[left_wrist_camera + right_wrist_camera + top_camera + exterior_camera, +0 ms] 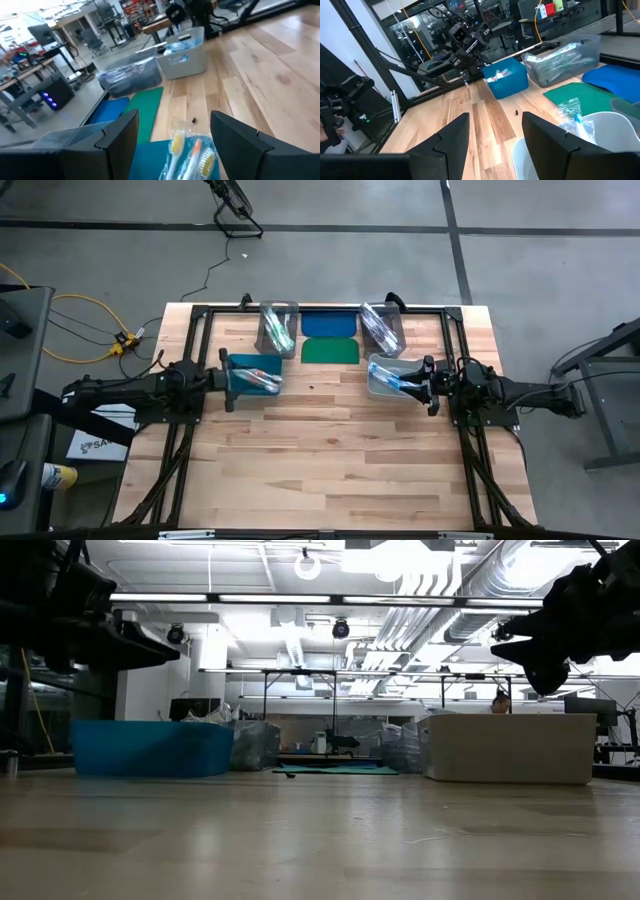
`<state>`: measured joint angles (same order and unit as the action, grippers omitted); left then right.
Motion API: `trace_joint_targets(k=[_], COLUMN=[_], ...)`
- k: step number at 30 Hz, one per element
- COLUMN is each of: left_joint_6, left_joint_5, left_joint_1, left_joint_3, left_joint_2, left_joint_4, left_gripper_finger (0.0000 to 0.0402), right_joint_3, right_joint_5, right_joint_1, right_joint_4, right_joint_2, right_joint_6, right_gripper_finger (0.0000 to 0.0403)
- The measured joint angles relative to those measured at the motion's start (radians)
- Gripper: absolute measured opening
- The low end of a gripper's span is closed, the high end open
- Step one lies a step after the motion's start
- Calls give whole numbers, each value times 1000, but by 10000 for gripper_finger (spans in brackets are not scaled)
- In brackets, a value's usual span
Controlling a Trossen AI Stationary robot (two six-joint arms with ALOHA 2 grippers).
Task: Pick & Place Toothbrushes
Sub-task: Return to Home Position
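Toothbrushes (192,155): thin short sticks in clear wrappers, with pale yellowish bristle heads and one orange neck; from above they read as blue and green streaks.
Where they lie: some in the teal bin (240,365) directly below my left gripper, some in the grey bin (375,365), more in the two clear bins (265,310) at the table's (340,460) far edge.
Left gripper (227,380): fingers spread wide, holding nothing, raised over the teal bin's left end.
Right gripper (431,385): also spread and empty, at the grey bin's right end.
Lids: blue lid (330,325) and green lid (330,351) lie flat between the clear bins.
Writing: a white sheet (95,442) on the floor left of the table carries dark print — too small to read.
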<state>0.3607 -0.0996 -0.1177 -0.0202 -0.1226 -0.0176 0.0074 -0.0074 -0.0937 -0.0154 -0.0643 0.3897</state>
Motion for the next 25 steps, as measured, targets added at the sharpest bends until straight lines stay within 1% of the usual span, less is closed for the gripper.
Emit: trace_joint_targets(k=[8, 25], left_joint_6=[62, 61], left_joint_5=[11, 11], left_joint_1=[0, 0], left_joint_3=[-7, -7], left_joint_2=[1, 1], left_joint_4=[13, 16], left_gripper_finger=[236, 236], right_joint_3=[0, -1], right_joint_5=[2, 5], right_joint_1=[0, 0], right_joint_4=[-1, -3], right_joint_2=[0, 0], right_joint_6=[-1, -1], right_gripper_finger=[176, 176])
